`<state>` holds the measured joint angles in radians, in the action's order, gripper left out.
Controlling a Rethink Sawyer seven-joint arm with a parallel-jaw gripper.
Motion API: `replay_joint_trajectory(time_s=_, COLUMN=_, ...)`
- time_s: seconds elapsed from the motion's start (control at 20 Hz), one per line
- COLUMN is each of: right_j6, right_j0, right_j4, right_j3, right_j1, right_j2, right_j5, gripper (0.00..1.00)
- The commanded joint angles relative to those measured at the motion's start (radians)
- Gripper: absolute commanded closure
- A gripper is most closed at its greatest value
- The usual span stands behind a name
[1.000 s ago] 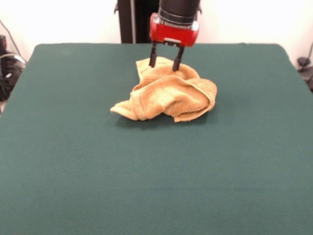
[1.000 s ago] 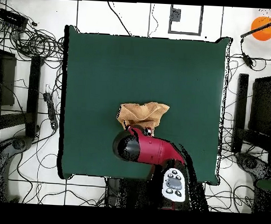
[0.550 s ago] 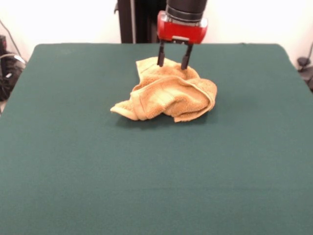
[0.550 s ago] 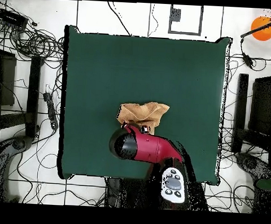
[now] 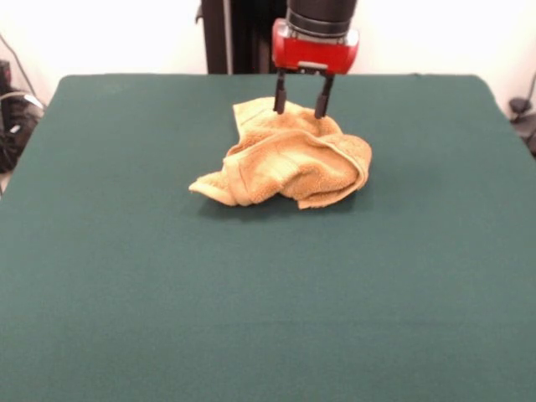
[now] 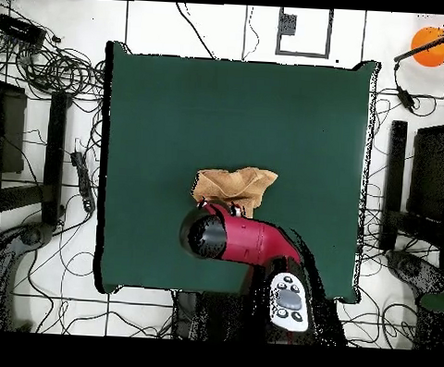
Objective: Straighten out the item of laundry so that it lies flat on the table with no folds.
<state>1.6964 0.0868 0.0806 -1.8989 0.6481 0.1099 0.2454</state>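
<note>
while towel (image 5: 289, 161) sits bunched on far-centre part of table (image 5: 251, 293), front view shows gripper (image 5: 300, 107) spread wide, holding nothing, tips at rear edge of heap, looks just touching. folds stacked, hem flap curls at right. judgement: pinch single layer at rear corner, not whole bundle, then lift and drag out flat. overhead view: towel (image 6: 233, 188) crumpled near robot-side middle of table (image 6: 174, 105), arm covers gripper, grasp point hidden.

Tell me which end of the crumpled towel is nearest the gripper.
The raised back end of the towel: the open gripper hangs right over it, while the flat pointed corner at front view's left lies farthest away.
</note>
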Motion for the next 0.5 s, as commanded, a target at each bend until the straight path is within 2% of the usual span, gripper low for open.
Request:
replay_joint_trajectory(time_s=0.05, right_j6=0.141, right_j0=-0.013, right_j4=-0.044, right_j3=-0.027, right_j1=-0.012, right_j2=-0.115, right_j5=0.100, gripper=0.00)
replay_joint_trajectory(time_s=0.5, right_j6=0.143, right_j0=-0.003, right_j4=-0.052, right_j3=-0.036, right_j1=-0.004, right_j2=-0.127, right_j5=0.108, gripper=0.00)
